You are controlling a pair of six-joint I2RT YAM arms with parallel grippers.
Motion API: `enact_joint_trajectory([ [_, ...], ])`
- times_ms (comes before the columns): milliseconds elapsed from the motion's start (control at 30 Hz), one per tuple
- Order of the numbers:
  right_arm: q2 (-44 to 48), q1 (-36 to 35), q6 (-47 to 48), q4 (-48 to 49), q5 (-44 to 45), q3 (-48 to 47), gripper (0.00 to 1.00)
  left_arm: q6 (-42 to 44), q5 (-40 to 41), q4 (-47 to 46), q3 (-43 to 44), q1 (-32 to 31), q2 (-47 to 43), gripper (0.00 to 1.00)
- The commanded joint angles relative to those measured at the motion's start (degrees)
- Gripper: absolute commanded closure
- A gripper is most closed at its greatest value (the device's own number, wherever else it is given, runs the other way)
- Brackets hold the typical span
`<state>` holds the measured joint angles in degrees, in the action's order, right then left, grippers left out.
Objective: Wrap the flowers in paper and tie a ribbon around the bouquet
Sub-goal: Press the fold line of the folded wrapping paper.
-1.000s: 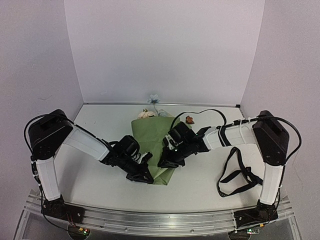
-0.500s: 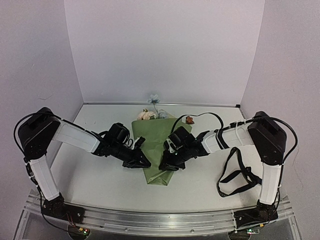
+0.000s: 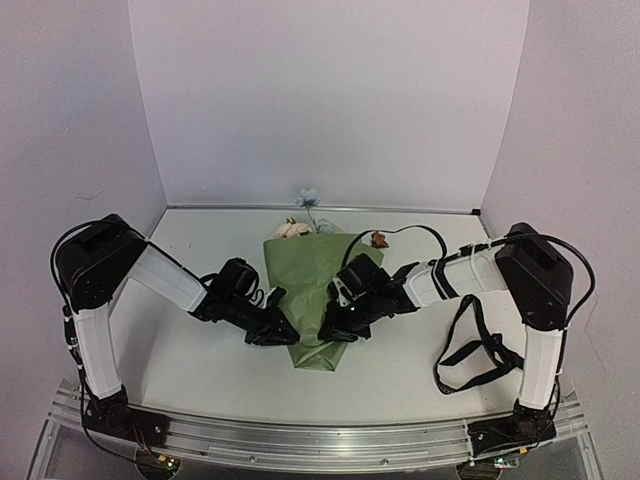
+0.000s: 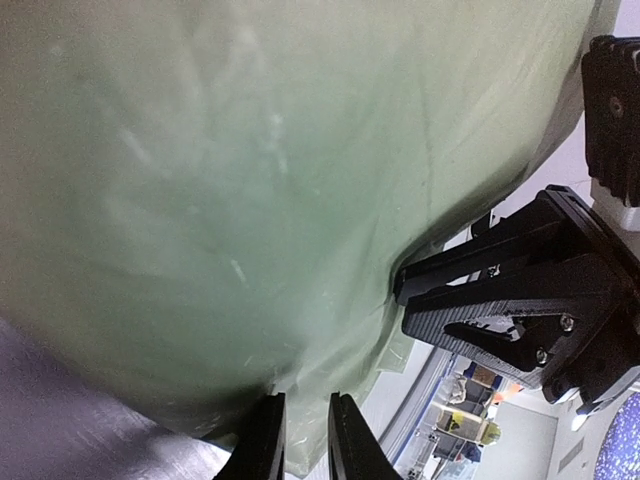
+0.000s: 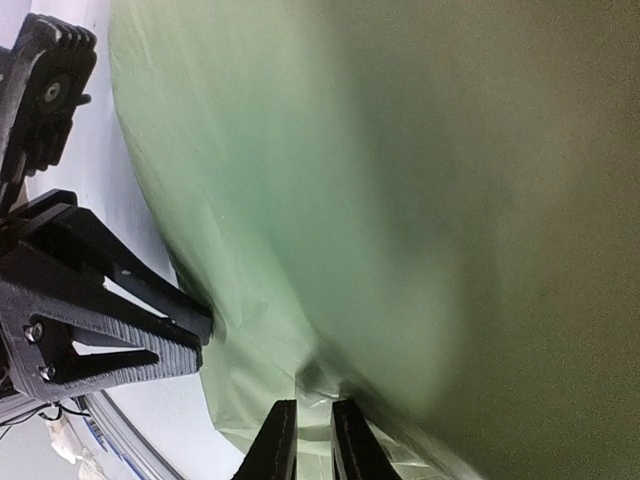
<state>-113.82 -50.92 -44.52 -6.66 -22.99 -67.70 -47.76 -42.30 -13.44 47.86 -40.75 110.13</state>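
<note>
Olive paper [image 3: 305, 280], one cone, several blooms [image 3: 292, 228], right tool [image 5: 312, 408] nipping paper, left tool [image 4: 303, 402] grip unclear

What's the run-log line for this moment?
paper: coned around flowers | right jaws: shut on paper near narrow end | left jaws: at paper's edge, grip unclear | ribbon: loose on table
</note>
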Motion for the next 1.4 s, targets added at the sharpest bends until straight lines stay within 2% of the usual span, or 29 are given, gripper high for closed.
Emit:
enact_joint_trajectory([
  [0, -0.6, -0.7, 1.8, -0.9, 1.6, 0.1, 0.85, -2.2, 1.6, -2.2, -1.5, 1.7, 0.9, 0.78],
  [933, -0.2, -1.2, 5.5, -4.4, 2.7, 0.6, 0.85, -8.1, -0.2, -6.6, 5.9, 12.8, 8.0, 0.74],
  [1367, -0.3, -1.3, 5.7, -4.4, 2.1, 0.6, 0.85, -6.9, -4.2, -2.0, 16.8, 19.7, 13.9, 0.74],
])
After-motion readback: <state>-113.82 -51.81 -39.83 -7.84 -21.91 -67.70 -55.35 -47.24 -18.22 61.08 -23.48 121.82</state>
